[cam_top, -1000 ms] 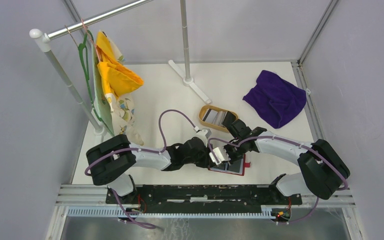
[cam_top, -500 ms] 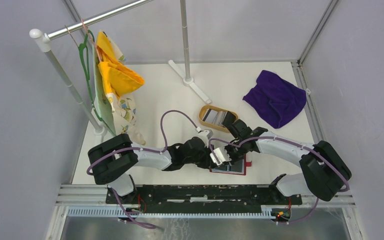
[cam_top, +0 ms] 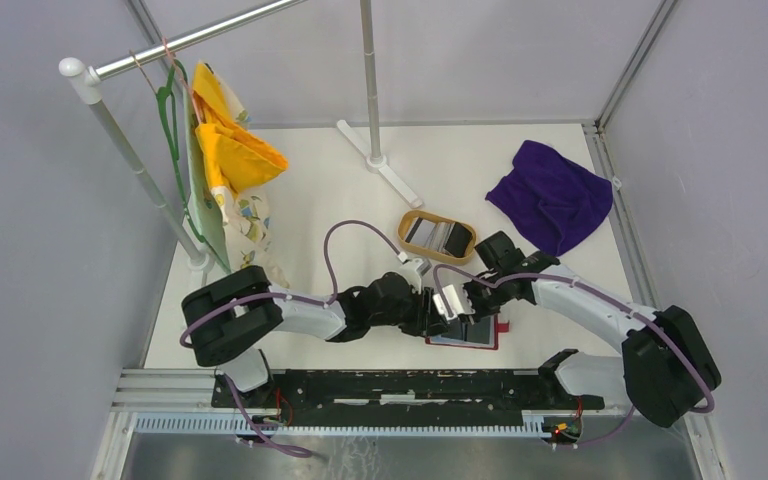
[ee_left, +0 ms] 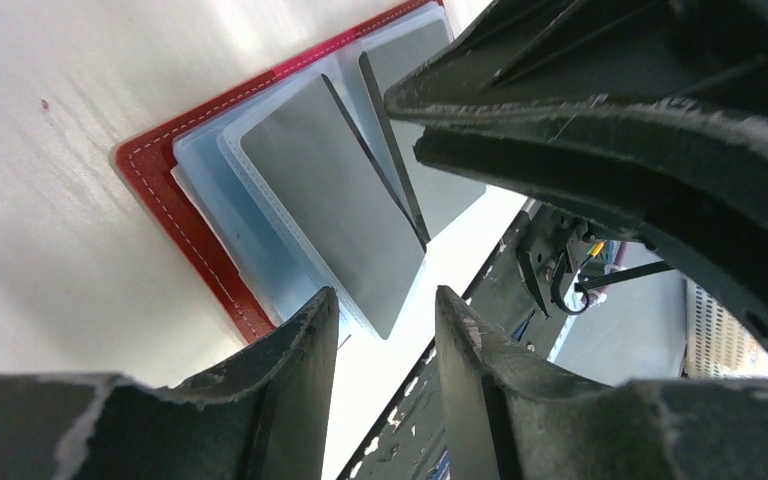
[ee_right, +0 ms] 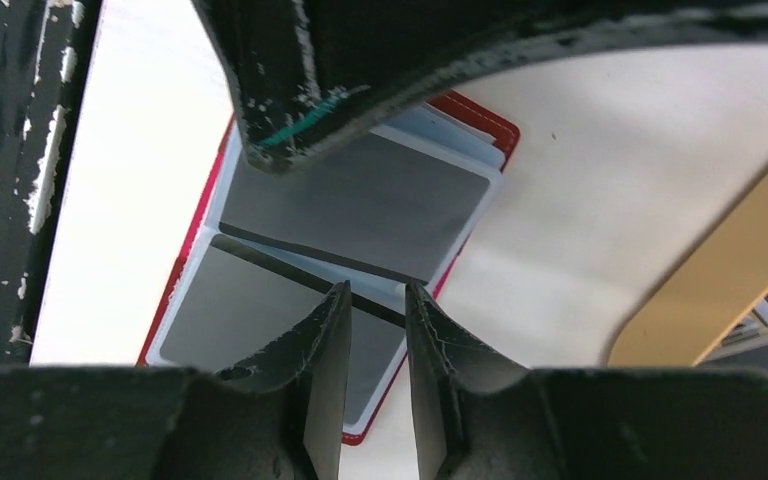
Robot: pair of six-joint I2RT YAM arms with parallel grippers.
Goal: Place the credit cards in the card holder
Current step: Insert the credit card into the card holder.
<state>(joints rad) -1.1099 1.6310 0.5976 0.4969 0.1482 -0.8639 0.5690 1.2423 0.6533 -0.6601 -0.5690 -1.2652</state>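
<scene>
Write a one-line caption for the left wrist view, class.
Open red leather-like card holder, grey rectangular cards in its clear sleeves, beyond the left tool.

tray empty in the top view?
No: grey and black cards lie inside the oval wooden tray.

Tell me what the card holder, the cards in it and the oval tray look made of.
Card holder: red leather or imitation, matte, with pale stitching along its edge. Its inner pockets: see-through, slightly frosted plastic film. Cards: thin grey plastic, smooth satin faces; metal cannot be ruled out. Tray: tan, probably wood; grain too small to see.
</scene>
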